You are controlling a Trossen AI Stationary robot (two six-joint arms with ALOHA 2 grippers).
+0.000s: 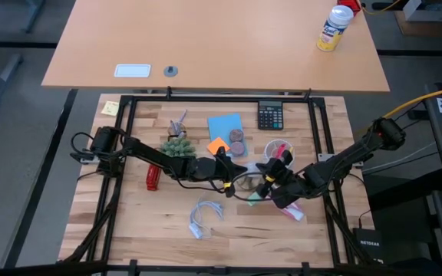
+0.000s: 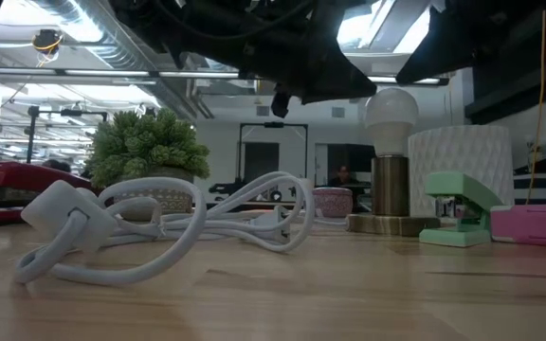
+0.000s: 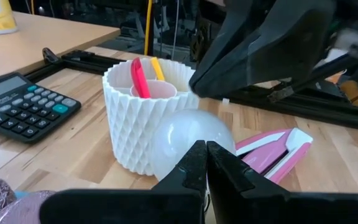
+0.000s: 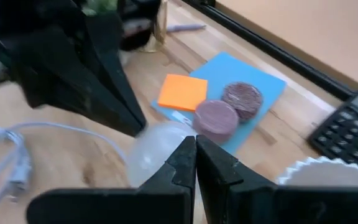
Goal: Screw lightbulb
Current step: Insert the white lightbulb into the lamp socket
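Observation:
The lightbulb (image 2: pixel 391 109) stands upright, frosted globe up, its base in a brass lamp socket (image 2: pixel 390 189) on a round brass foot near the table's middle (image 1: pixel 245 184). My left gripper (image 1: pixel 231 178) is shut, its tips level just beside the globe's left side (image 3: pixel 188 140). My right gripper (image 1: pixel 261 186) is shut, its tips just beside the globe's right side (image 4: pixel 157 146). In the low view both arms hang dark over the bulb. My left gripper's shut fingertips (image 3: pixel 197 158) stand in front of the globe, and I cannot tell whether they touch it. My right gripper's shut fingertips (image 4: pixel 188 155) stand beside the globe, and I cannot tell whether they touch it.
A white cup of pens (image 1: pixel 276 151) stands just behind the lamp, with a calculator (image 1: pixel 270 116) farther back. A looped white cord (image 1: pixel 203 218) lies near the front. A green stapler (image 2: pixel 458 204) and a pink stapler (image 2: pixel 538 223) lie to the right, and a plant (image 1: pixel 176 147) and a red stapler (image 1: pixel 153 176) to the left.

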